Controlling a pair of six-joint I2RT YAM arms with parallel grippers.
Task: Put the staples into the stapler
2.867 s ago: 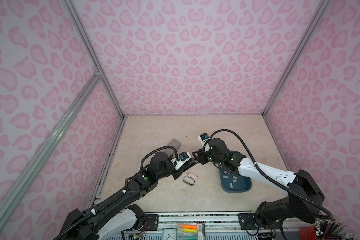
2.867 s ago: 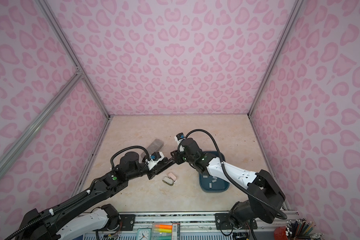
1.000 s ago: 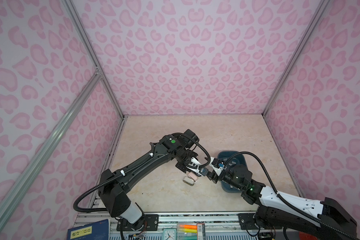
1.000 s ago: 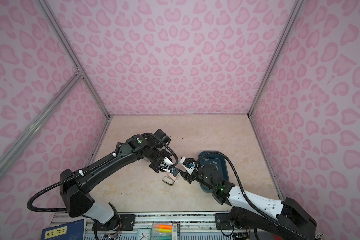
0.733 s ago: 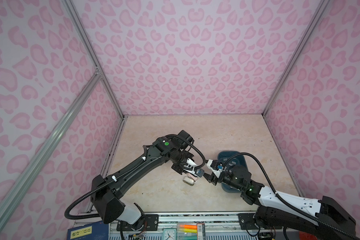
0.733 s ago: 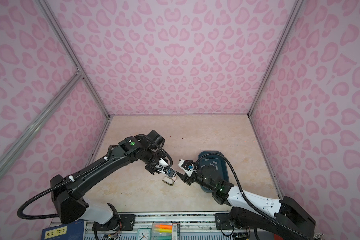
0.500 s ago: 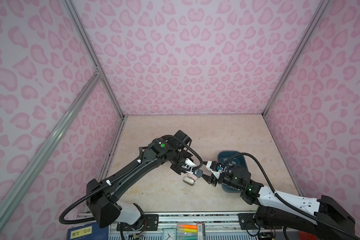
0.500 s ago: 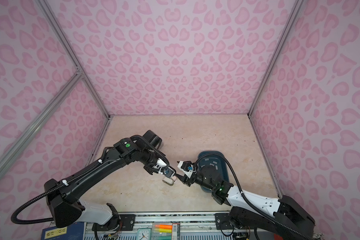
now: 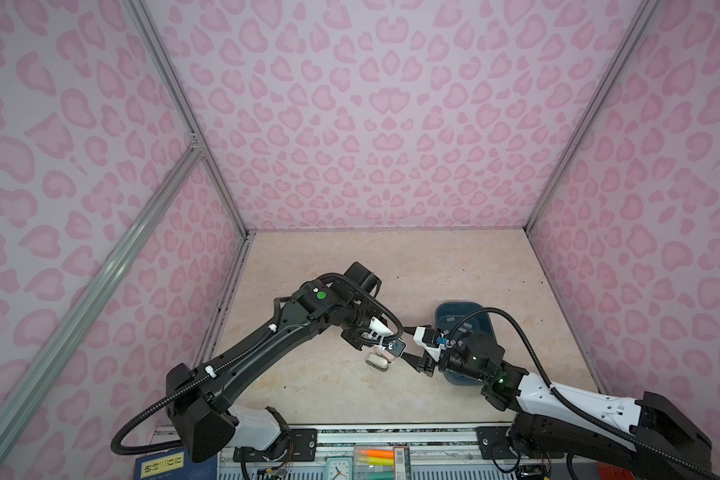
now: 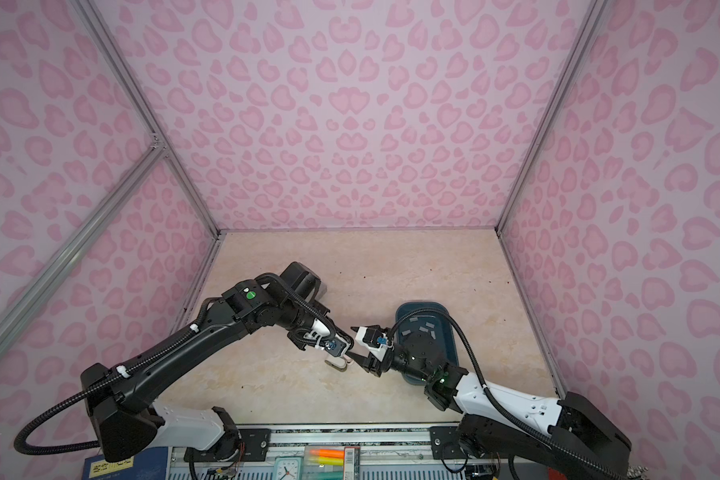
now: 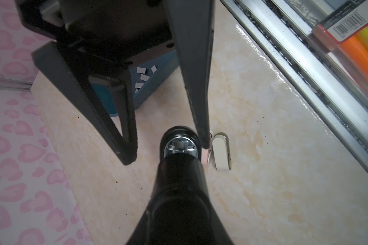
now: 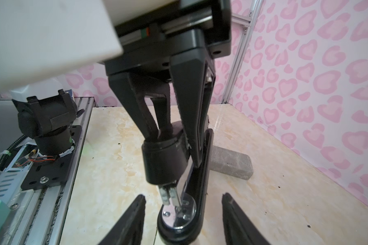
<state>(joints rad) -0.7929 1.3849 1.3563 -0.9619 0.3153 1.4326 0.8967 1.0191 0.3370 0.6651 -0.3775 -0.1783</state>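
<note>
My left gripper (image 12: 174,148) is shut on the black stapler (image 12: 191,212), holding it above the table. The stapler hangs open: its head (image 12: 164,161) is lifted off the base and a thin metal rail (image 12: 168,195) sticks out. My right gripper (image 12: 184,196) is open, with one finger on each side of the stapler's metal-plated front end (image 11: 180,146) and touching nothing. In both top views the two grippers meet at mid-table, left gripper (image 9: 395,347), right gripper (image 10: 360,345). The staples (image 9: 462,328) (image 11: 142,76) lie loose in a blue tray (image 10: 445,316).
A small white and pink object (image 9: 377,359) (image 11: 220,152) lies on the table right under the grippers. A grey speckled block (image 12: 229,162) sits behind the left arm a little left of mid-table. The front rail (image 11: 306,70) and highlighters (image 9: 375,455) border the near edge.
My left arm has carried the stapler a little toward the front edge, and the right gripper has followed it, staying open round the stapler's end.
</note>
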